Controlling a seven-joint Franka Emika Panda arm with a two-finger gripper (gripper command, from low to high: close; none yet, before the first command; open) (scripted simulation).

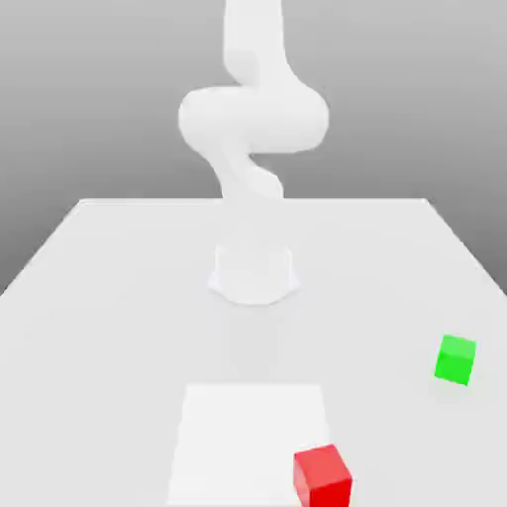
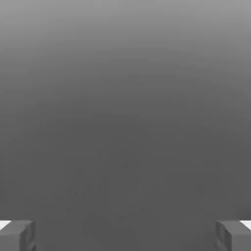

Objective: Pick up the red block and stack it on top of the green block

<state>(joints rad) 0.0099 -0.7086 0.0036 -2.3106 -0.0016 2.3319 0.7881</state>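
Approach step, nothing grasped. Jaws wide, empty. Red block at lower right of frame, green block apart, right edge. Next: descend over red.

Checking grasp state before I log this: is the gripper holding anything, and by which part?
Nothing is held. The gripper is open with empty space between its fingertips; the small red cube and small green cube both sit on the white table.
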